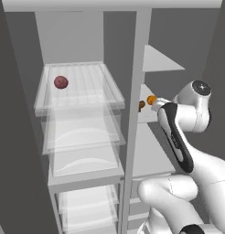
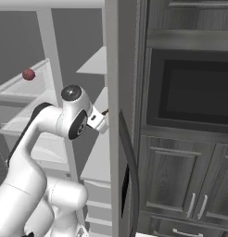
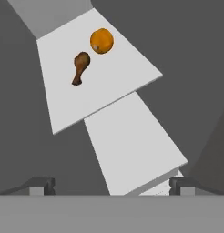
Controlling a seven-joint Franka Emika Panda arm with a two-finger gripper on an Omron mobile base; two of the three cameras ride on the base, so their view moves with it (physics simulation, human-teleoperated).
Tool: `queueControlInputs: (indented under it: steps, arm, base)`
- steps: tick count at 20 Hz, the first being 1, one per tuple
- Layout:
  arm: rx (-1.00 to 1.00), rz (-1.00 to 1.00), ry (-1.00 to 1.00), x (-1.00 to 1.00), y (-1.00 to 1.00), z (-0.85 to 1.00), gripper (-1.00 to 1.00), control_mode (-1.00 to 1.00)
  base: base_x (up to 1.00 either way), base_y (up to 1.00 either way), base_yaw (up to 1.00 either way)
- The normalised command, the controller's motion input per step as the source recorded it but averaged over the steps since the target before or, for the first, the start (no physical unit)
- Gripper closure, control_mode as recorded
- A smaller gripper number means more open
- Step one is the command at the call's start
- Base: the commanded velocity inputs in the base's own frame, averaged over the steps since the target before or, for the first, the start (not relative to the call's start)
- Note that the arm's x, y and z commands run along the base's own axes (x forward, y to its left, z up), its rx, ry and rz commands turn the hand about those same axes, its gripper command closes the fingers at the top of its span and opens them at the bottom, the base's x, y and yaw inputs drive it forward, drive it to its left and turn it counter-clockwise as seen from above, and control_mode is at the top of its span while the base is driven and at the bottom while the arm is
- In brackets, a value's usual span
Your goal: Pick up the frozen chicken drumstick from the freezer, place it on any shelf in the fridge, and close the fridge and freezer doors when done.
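Observation:
The frozen chicken drumstick [image 3: 80,67] lies on a solid grey freezer shelf [image 3: 109,86], its darker narrow end toward me, just beside a small round orange thing [image 3: 101,41]. From the left base view the drumstick [image 1: 141,105] shows behind the divider post, inside the freezer [image 1: 153,137]. My gripper [image 3: 111,186] is open and empty, still short of the shelf, with its fingertips [image 3: 41,185] spread wide. The fridge [image 1: 82,119] stands open on the left, with clear ribbed shelves [image 1: 80,98]. The freezer door [image 2: 113,92] stands open, seen edge-on.
A dark-red ball [image 1: 61,82] rests on the top clear shelf. A lower grey freezer shelf [image 3: 132,141] juts out beneath my hand. The door's dark curved handle [image 2: 129,171] is close to my arm's right. Dark cabinets and a built-in oven [image 2: 190,92] stand beyond it.

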Motion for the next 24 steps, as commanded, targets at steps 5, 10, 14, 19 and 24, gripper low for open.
queueControlInputs:
  steps: [5, 10, 14, 19, 24]
  arm:
    - [0.05, -0.01, 0.0, 0.54, -0.18, 0.26, -1.0, -1.0]
    - [0.0, 0.0, 0.0, 0.47, -0.02, -0.11, -1.0, -1.0]
    - [0.0, 0.0, 0.01, 0.61, 0.0, -0.16, -1.0, -1.0]
    - [0.01, 0.0, 0.04, 0.59, 0.0, -0.26, -1.0, -1.0]
    - [0.08, 0.0, 0.05, 0.47, 0.0, -0.25, -1.0, -1.0]
  base:
    - [0.0, 0.0, 0.0]
    - [0.0, 0.0, 0.0]
    - [0.0, 0.0, 0.0]
    - [0.0, 0.0, 0.0]
    - [0.0, 0.0, 0.0]
